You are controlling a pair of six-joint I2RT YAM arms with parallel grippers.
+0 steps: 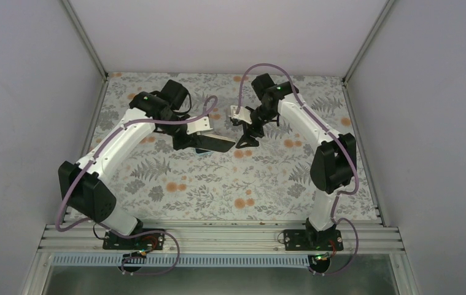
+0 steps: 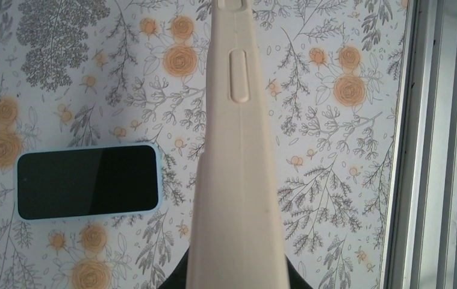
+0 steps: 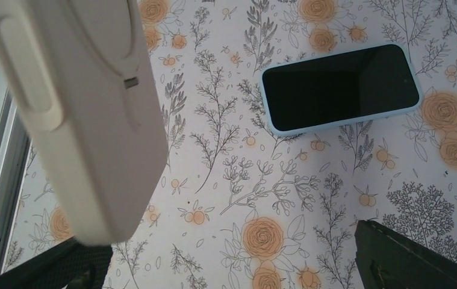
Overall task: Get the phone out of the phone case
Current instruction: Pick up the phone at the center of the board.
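Left fingers (image 1: 201, 142) clenched on a cream, rubbery phone case (image 2: 238, 180), held up off the floral-print bench (image 1: 218, 190). The case still has a phone in it: its dark screen shows from above.

Another black-screened phone with a light-blue edge (image 2: 87, 180) lies flat on the bench, screen up, apart from the case and touching neither set of fingers.

Right fingers (image 3: 232, 247) released, spread wide, hovering with nothing between them.

In the left wrist view the phone sits left of the case, its long axis crosswise to the case's. In the right wrist view it lies ahead and to the right, the case at the left.

From above the phone on the bench is mostly hidden under the left fingers, so the left arm seems nearer.

Judgement: separation is not done; taking the phone out of the held case remains.
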